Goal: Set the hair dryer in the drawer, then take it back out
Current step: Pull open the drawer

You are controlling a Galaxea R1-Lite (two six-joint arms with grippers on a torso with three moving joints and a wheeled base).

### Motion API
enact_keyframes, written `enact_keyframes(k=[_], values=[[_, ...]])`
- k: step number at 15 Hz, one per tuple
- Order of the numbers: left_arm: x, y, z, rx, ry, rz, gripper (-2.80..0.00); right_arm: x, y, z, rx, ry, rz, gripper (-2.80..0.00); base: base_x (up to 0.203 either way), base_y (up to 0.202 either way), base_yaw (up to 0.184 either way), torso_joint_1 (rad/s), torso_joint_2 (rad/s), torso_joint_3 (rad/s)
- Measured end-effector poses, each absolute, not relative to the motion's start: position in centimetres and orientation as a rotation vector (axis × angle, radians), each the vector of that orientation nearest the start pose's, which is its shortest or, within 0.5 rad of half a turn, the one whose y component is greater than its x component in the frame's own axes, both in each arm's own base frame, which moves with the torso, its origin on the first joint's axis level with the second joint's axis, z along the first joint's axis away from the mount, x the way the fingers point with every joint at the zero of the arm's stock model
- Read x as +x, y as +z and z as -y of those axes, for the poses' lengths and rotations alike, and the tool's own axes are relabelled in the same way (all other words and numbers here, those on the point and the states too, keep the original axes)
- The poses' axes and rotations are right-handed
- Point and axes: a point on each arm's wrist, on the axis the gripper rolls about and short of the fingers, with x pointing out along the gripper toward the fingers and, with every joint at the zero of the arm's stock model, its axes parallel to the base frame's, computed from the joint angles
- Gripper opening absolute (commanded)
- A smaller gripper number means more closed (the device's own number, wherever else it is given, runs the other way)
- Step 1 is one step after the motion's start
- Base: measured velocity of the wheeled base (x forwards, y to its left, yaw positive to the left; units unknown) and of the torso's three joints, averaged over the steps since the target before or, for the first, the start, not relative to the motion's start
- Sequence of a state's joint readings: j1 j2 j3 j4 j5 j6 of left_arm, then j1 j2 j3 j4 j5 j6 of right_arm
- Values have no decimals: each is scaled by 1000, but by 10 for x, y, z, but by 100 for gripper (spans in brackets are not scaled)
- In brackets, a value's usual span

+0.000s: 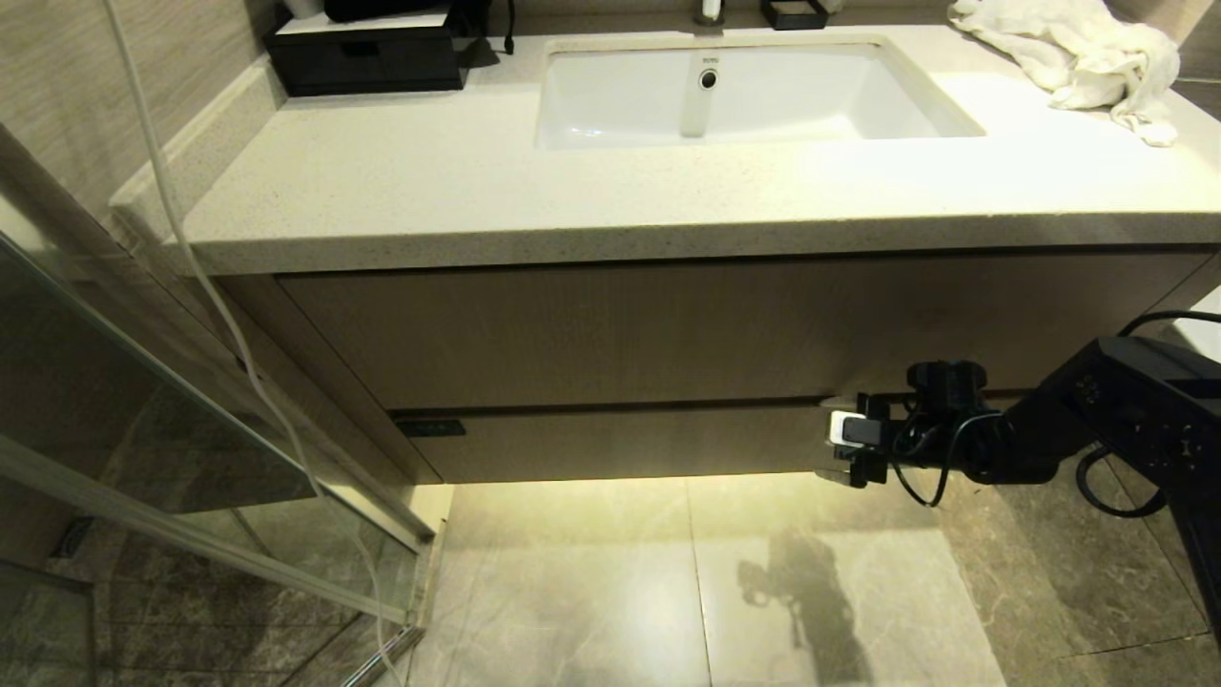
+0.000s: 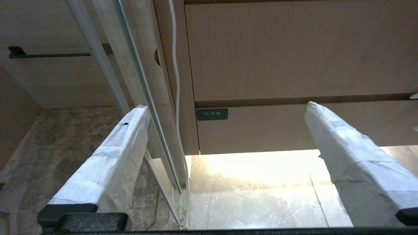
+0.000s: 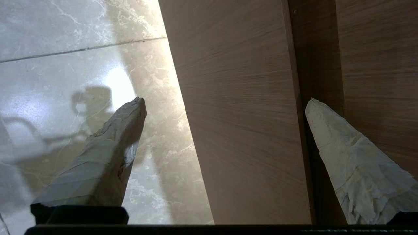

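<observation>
The right end effector [image 1: 841,447] has its fingers spread apart, straddling the low face of the closed drawer [image 1: 620,444] near its right end, below the counter [image 1: 610,200]. The left end effector [image 2: 225,130], fingers also apart, faces the drawer's left end; the hair dryer is nowhere to be seen
</observation>
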State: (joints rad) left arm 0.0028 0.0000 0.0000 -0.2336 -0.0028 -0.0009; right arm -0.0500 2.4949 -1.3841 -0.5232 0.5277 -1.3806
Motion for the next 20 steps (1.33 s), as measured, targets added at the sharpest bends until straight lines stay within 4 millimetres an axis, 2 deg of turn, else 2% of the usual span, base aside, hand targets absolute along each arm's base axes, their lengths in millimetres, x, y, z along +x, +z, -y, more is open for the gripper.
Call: enact_keyframes(k=[20], values=[[-26,99,0,-1,-1,233,0,479,-14,13,-1118,714,-152,0,0,0,0,0,0,0]])
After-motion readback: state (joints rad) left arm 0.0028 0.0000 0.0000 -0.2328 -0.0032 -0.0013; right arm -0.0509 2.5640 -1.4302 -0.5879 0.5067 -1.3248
